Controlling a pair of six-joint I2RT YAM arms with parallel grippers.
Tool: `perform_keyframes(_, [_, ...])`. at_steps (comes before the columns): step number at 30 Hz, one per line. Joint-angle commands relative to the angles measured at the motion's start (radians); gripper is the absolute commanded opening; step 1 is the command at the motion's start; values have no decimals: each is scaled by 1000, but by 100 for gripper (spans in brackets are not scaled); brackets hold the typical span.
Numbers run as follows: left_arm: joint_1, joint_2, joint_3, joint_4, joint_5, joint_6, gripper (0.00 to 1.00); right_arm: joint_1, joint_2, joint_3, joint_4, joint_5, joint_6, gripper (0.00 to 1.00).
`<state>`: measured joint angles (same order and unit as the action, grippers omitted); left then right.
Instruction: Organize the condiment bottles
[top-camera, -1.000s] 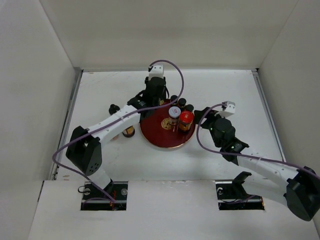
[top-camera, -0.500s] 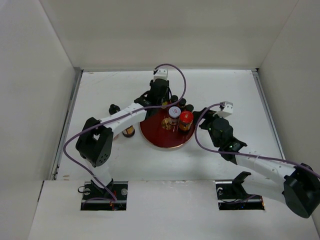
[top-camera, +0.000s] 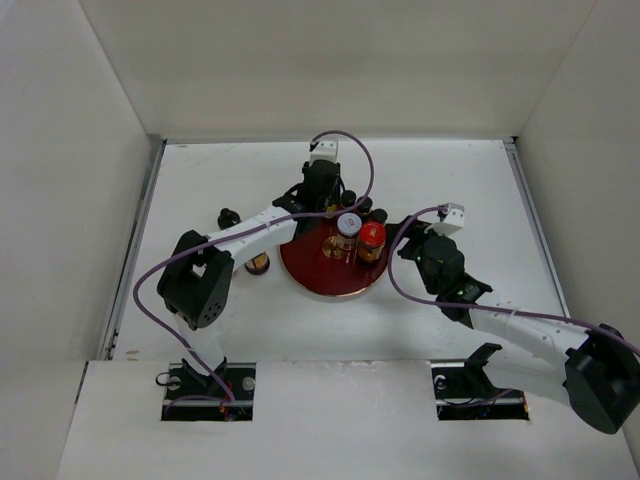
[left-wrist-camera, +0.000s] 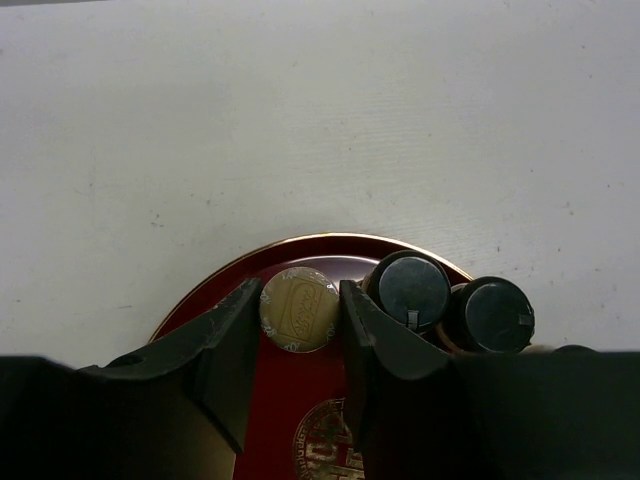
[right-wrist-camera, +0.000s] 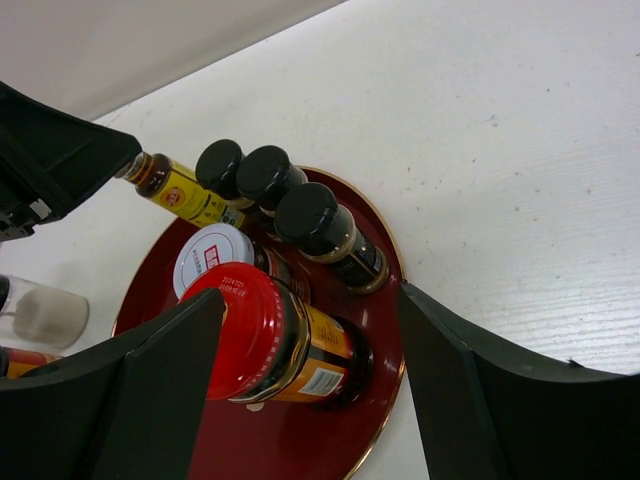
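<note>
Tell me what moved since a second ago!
The left hand, shut on the slim yellow bottle, slid slightly right at the far edge of the red tray; its elbow swung inward. The right hand stayed open by the red-capped jar, and the other bottles stayed put.

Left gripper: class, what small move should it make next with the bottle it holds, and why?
Probably open the fingers and release the yellow bottle, which already stands on the red tray. The left gripper is shut on its cap, the bottle is upright, and it is near the tray's rim, beside the black-capped bottles.
</note>
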<state>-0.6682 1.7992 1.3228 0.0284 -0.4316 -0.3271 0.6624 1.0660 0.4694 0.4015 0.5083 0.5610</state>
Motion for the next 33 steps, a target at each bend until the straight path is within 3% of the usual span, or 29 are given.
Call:
perform_keyframes(1, [-4,-17,1,113,-9,11,27,6,-26,21,45,9,-9,78])
perform_keyframes(7, [-8,-11,3,105,-28,17,35,10,-11,29,42,6,-13,86])
perform_keyframes(11, [-9,-11,4,104,-35,28,47,9,-8,28,42,4,-12,88])
perform_keyframes(16, [-12,-17,3,100,-48,30,53,12,-12,26,48,4,-13,89])
perform_keyframes(21, [-12,-113,-39,111,-91,31,68,13,-3,32,45,4,-16,89])
perform_keyframes(25, [-24,-263,-143,100,-153,13,73,13,-4,31,42,1,-15,89])
perform_keyframes(28, [-47,-395,-247,9,-226,-35,72,15,-18,25,49,2,-15,89])
perform_keyframes(33, [-83,-610,-376,-318,-294,-160,72,16,-1,35,42,-5,-15,89])
